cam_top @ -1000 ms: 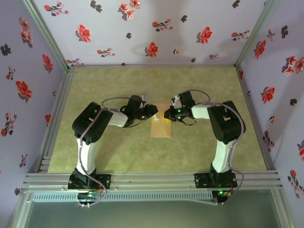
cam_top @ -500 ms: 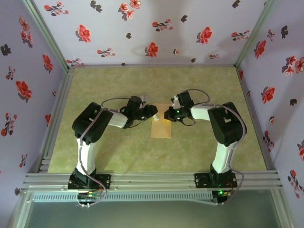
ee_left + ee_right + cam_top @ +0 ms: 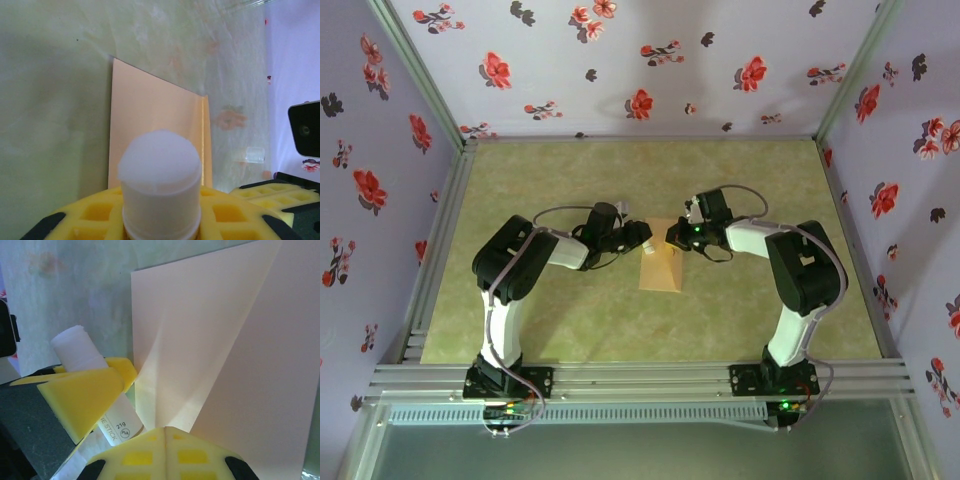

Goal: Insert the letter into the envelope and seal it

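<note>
- Envelope (image 3: 660,268): lies mid-table on the green mat (image 3: 550,180), between my two arms, long side running away from the bases.
- Handling, my call: thin kraft paper and very light. It's floppy at the flap and a bit stiffer along the folds. It will likely skate on the mat if glue is dragged across it, and it creases easily.
- Where to hold: pinch the flap tip only. The body is better pinned flat by pressing than grabbed.
- Right gripper (image 3: 165,440): clenched, yellow fingers together on the tip of the flap (image 3: 200,330). The flap is raised off the envelope body and bowed, with a soft crease.
- Left gripper (image 3: 636,238): grasping a glue stick (image 3: 160,170) round the barrel, white end pointing up and away from the envelope. It sits just beside the envelope's left edge, near the flap end. I cannot tell if the glue touches paper.
- Glue stick, my call: rigid little plastic cylinder, easy to grip, with a soft, tacky tip, so light pressure is enough.
- Look: plain tan-brown with a triangular flap and no print that I can make out. It reads paler, pinkish, in the wrist views.
- Letter: I cannot tell whether it is inside the envelope.
</note>
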You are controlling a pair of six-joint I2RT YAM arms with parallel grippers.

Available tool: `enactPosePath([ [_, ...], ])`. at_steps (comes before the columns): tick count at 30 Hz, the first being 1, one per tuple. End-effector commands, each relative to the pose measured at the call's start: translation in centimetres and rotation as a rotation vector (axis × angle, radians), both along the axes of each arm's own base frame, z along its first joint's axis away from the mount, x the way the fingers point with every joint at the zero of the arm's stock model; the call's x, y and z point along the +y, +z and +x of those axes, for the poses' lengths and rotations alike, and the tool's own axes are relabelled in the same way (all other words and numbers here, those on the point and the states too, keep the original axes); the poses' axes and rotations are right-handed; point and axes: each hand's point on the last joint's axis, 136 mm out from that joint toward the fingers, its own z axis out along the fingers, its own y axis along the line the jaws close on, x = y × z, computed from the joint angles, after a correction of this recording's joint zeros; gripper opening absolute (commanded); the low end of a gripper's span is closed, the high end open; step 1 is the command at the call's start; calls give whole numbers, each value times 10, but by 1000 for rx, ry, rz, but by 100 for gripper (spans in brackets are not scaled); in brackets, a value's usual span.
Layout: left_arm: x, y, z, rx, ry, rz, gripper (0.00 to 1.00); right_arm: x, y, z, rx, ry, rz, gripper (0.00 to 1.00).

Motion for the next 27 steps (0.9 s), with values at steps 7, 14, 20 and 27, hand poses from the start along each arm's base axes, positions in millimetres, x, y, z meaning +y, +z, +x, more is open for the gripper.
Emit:
enactPosePath([
  [7,7,-39,-26,112,-20,62,0,0,-16,-13,65,-86,98,0],
  [14,9,-41,-23,113,-2,70,0,6,-20,-19,70,-99,138,0],
  [20,7,-44,-25,119,-4,74,0,10,-24,-22,73,-99,144,0],
  [27,7,-46,-25,123,-4,76,0,11,-40,-26,109,-95,124,0],
])
